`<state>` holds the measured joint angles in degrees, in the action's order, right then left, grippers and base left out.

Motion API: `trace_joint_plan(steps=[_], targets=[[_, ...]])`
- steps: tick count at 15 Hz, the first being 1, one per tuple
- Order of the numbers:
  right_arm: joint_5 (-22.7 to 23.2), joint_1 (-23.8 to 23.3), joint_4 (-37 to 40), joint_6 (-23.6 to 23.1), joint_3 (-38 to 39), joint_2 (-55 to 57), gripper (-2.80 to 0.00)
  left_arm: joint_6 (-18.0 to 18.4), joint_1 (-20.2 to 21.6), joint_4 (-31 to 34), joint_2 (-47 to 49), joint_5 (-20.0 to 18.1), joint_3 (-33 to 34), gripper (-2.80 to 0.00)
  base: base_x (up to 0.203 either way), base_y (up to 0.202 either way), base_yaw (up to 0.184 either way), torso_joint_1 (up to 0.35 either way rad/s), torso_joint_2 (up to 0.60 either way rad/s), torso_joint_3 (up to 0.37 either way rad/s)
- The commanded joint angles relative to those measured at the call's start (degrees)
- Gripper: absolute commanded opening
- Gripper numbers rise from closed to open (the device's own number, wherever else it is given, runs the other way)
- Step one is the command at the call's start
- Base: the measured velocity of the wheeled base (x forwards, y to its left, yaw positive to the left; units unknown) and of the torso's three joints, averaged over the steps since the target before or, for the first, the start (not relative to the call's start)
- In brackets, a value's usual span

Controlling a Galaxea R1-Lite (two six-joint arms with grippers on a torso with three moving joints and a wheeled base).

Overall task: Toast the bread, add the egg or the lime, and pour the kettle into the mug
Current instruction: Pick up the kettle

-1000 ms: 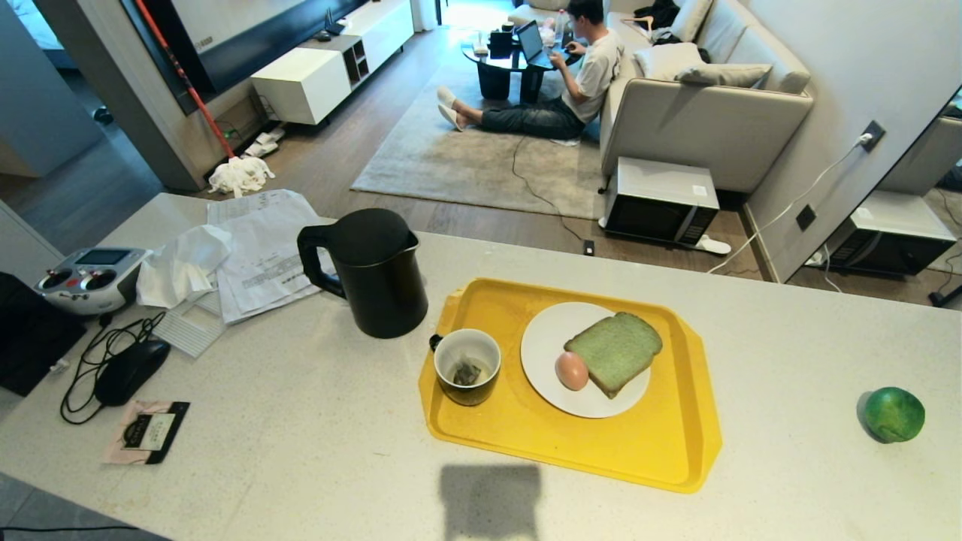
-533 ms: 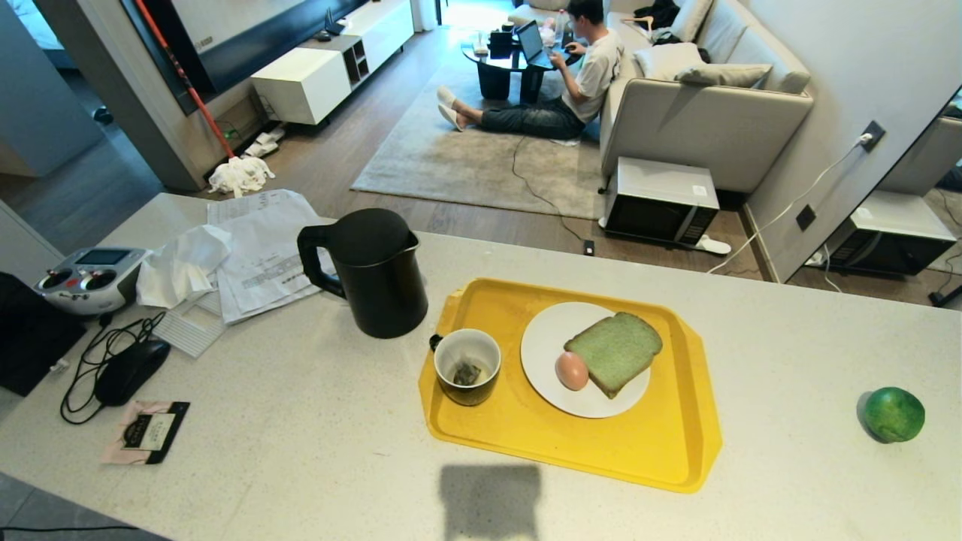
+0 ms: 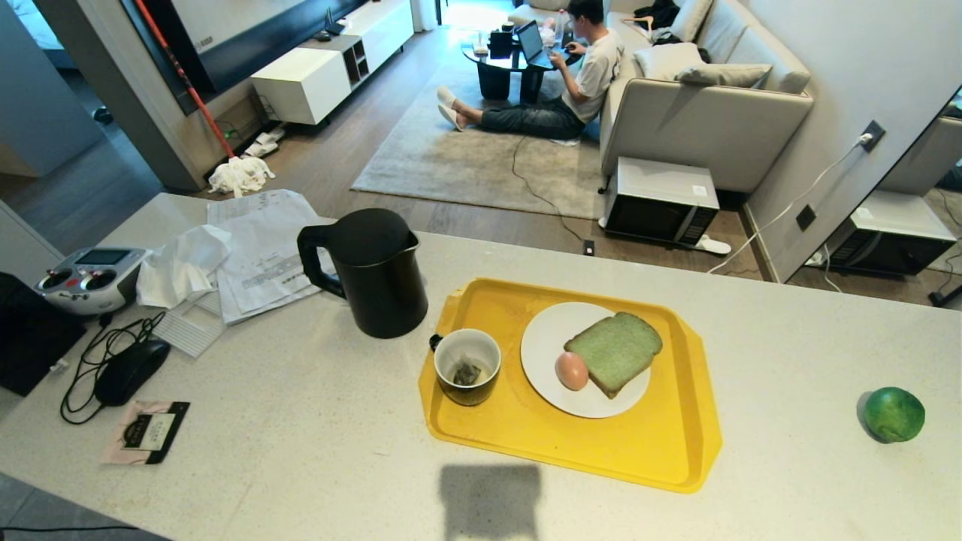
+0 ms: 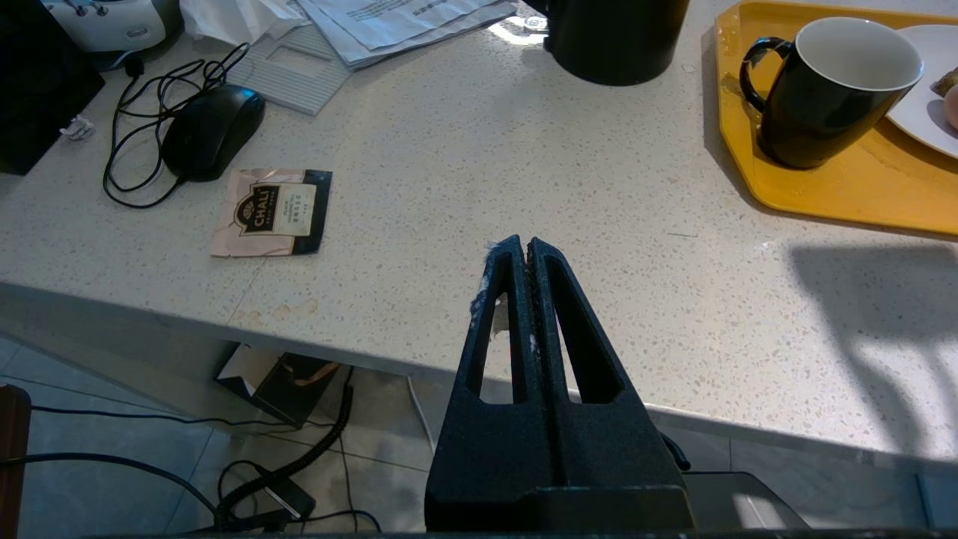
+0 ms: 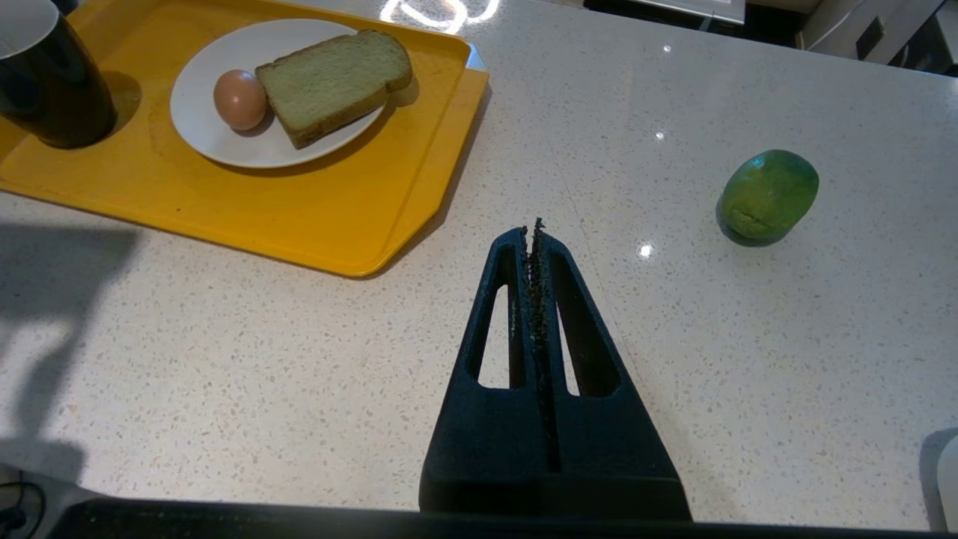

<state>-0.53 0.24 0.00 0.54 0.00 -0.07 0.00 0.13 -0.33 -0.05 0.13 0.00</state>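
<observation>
Currently, your left gripper (image 4: 522,247) is held off the near edge of the counter (image 3: 316,443), its fingers pressed together on nothing. Your right gripper (image 5: 533,232) sits above the counter between the yellow tray (image 3: 661,451) and the lime (image 3: 893,414), its fingers likewise pressed together and empty. Neither arm appears in the head view. Locate the tray near the centre of the counter. On it, a white plate (image 3: 552,330) carries the bread (image 3: 615,352), which lies flat on the plate's right half with one corner reaching past the rim. The egg (image 3: 571,370) rests on the plate, touching the bread's left edge. The mug (image 3: 467,367) stands upright on the tray's left end, just beside the plate, with a tea bag (image 3: 467,373) inside and its handle turned toward the kettle (image 3: 372,272). The kettle stands upright on the counter just beyond the tray's left corner, lid closed, handle pointing left. The lime lies alone on the counter, well apart from the tray on the right. Note the clutter at the counter's left end: papers (image 3: 259,248), a remote controller (image 3: 89,276), a computer mouse (image 3: 131,370) with its cable, and a tea sachet (image 3: 146,431). Beyond the counter, a person (image 3: 560,90) sits on a rug beside a sofa (image 3: 714,98), and a microwave (image 3: 660,201) stands on the floor.
</observation>
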Motion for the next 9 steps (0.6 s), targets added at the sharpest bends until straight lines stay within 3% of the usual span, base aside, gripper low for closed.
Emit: trace_joint_plan(steps=[1, 9], targets=[[0.0, 0.0, 0.0, 0.0, 0.1, 0.1, -2.80, 0.0, 0.0, 0.0, 0.0, 0.0, 0.1, -2.80, 0.000, 0.000, 0.000, 0.000, 0.00, 0.000], [0.0, 0.0, 0.0, 0.0, 0.1, 0.1, -2.80, 0.0, 0.0, 0.0, 0.0, 0.0, 0.1, -2.80, 0.000, 0.000, 0.000, 0.000, 0.00, 0.000]])
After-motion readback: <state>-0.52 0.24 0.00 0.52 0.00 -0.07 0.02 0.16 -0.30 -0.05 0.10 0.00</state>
